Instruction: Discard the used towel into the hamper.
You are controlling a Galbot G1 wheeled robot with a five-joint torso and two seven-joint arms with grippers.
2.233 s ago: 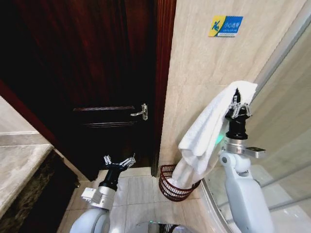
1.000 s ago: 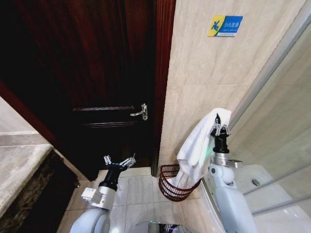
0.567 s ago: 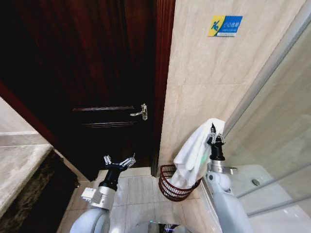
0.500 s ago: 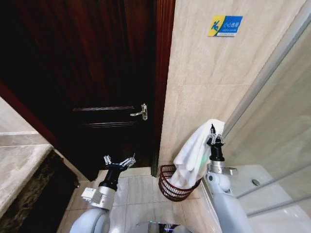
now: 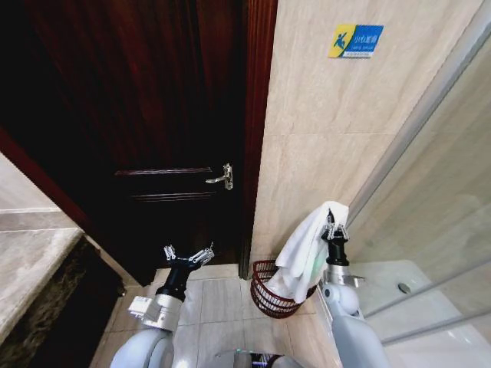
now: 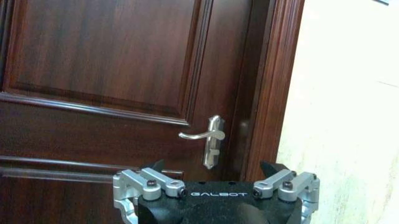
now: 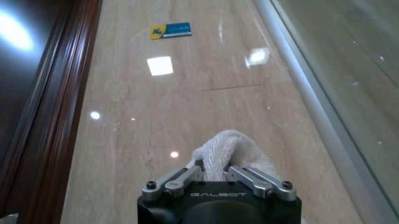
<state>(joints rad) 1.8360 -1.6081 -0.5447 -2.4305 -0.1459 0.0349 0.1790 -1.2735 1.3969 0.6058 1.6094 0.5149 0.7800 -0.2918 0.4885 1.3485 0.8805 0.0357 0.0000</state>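
Grippers first: the left gripper [image 5: 188,256] hangs parked low in front of the door [image 5: 138,115], fingers spread with nothing in them, while the right gripper [image 5: 334,231] pinches the top fold of the white towel [image 5: 305,247], which drapes down so its lower end sits inside the hamper [image 5: 268,296] on the floor by the tiled wall [image 5: 330,123]. Best to sink lower over the rim before letting go — released from here, the upper folds could spill over the edge. Apart from that towel end, the hamper looks empty.

Terry-cloth towel [image 5: 307,249], slotted plastic hamper [image 5: 265,295]
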